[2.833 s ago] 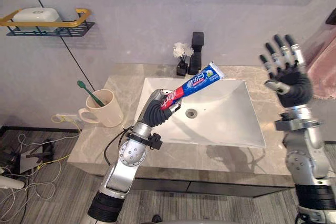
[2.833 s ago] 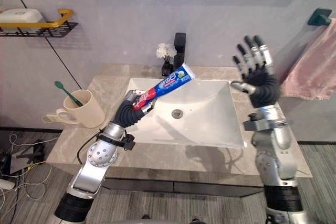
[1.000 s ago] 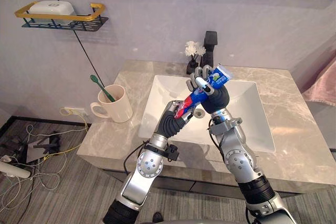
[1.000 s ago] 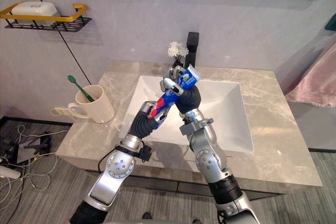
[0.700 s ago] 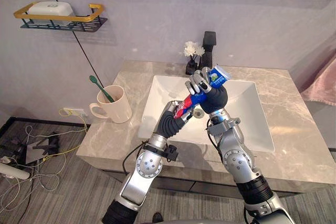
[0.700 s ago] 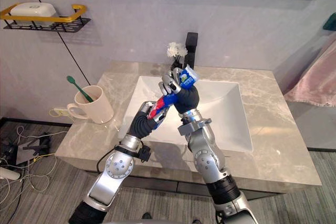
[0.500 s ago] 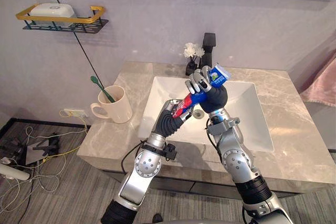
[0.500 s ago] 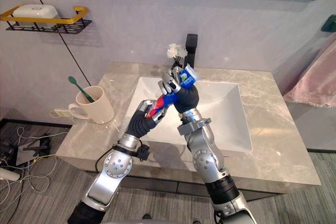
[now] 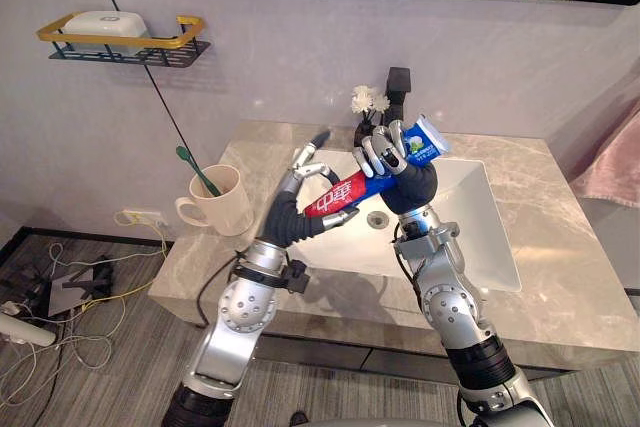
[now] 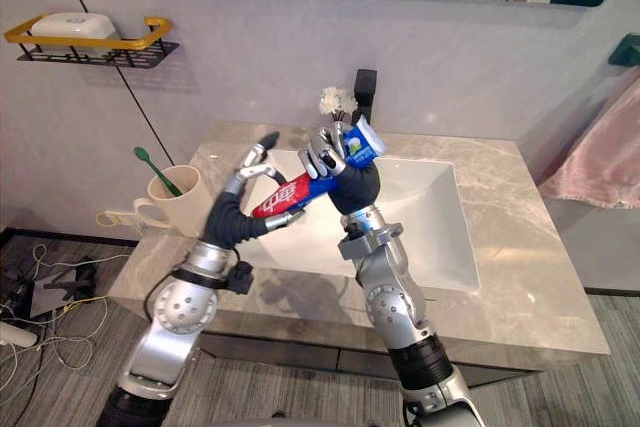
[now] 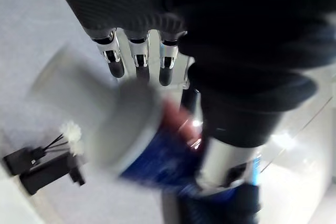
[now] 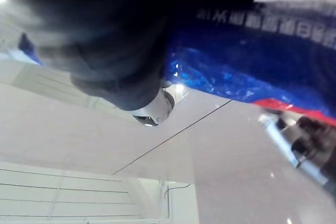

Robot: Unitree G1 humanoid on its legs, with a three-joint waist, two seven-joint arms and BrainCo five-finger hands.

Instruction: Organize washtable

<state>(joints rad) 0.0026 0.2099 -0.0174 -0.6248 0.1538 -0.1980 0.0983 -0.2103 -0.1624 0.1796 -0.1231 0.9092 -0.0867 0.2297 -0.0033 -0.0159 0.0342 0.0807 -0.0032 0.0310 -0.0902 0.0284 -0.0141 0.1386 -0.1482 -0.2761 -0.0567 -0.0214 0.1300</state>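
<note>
A blue and red toothpaste tube (image 9: 362,183) hangs slanted above the white sink (image 9: 470,232). My right hand (image 9: 402,175) is shut on its upper, flat-ended half; the right wrist view has the blue tube (image 12: 252,72) against the palm. My left hand (image 9: 300,197) is open beside the tube's red lower end, fingers straight and spread, thumb just under the tube. The straight fingers (image 11: 137,61) show in the left wrist view, with the blurred tube (image 11: 168,161) past them. A cream mug (image 9: 222,202) with a green toothbrush (image 9: 193,169) stands on the counter left of the sink.
A black faucet (image 9: 398,89) and a small vase of white flowers (image 9: 366,103) stand behind the sink. A wall shelf (image 9: 125,47) at upper left carries a white soap box. A pink towel (image 9: 612,145) hangs at the right. The marble counter (image 9: 560,247) lies right of the sink.
My left hand has opened its fingers and let go of the toothpaste tube's lower end. My right hand has moved over and closed round the tube.
</note>
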